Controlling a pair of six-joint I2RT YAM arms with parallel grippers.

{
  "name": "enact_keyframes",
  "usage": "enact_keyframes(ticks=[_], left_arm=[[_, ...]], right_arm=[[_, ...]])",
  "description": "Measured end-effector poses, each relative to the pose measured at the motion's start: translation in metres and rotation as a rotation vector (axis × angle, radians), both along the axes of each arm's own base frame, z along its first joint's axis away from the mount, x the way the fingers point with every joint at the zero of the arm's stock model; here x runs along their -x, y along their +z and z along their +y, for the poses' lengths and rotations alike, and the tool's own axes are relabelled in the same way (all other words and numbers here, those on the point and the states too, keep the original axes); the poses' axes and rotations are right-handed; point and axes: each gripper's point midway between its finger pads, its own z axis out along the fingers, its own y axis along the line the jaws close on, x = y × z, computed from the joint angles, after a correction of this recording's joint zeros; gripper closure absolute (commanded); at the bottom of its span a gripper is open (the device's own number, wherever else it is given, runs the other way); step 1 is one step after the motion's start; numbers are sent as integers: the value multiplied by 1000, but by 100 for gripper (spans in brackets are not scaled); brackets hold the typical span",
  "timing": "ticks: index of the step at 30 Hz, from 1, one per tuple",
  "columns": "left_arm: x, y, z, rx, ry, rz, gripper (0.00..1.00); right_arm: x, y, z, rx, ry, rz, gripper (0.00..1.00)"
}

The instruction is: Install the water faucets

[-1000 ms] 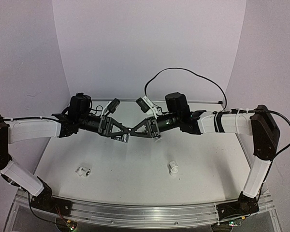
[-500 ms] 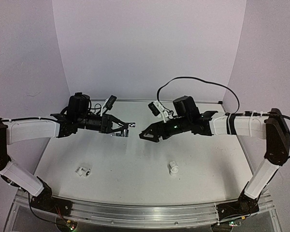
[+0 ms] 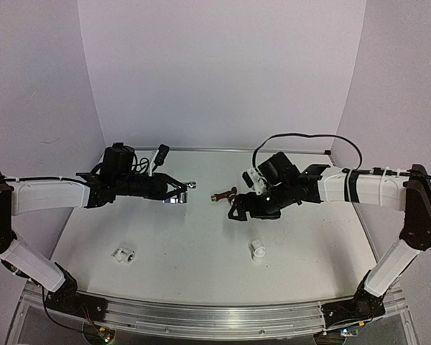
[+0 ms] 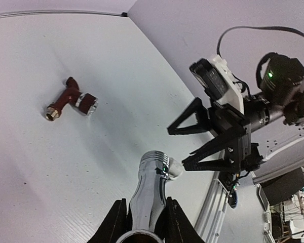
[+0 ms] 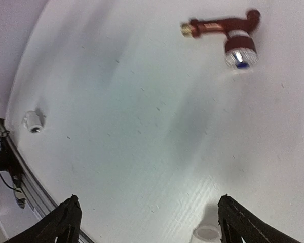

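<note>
Table (image 3: pixel 194 277), white, items listed left to right:

- left white fitting (image 3: pixel 123 253), lying near the front edge, well apart from both arms
- left claw (image 3: pixel 178 192), held level above the table and clamped on the chrome faucet (image 4: pixel 151 177); the faucet's body sits between the two fingers and its bright end sticks out past the tips, clear of the table
- reddish-brown faucet (image 3: pixel 223 194), lying on its side on the table between the two claws, silvery round knob (image 5: pixel 239 55) to one side, brass-coloured end (image 4: pixel 52 113) showing; nothing touches it
- right claw (image 3: pixel 238 210), fingers wide apart and empty, hanging over the table near the reddish-brown faucet
- right white fitting (image 3: pixel 258 249), standing near the front, below the right claw
</note>
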Motion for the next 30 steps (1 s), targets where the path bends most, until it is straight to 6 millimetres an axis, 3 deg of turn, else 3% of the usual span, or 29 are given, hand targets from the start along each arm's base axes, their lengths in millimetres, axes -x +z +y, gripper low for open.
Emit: enact_keyframes(ticks=[8,18,22,30], left_arm=[[-23,-21,18,-93,163,-40,100],[-23,-36,27,-134,197,-39,100],[-20,-33,32,-132,209,-52,100],[-18,-26,34,-122,216,-68,100]], right_arm=[[43,-48,-42,308,-80,159,18],[50,-87,-44,472,-81,291,29],[58,-103,-48,530,-68,351,33],[67,-108,-51,570,-41,412,42]])
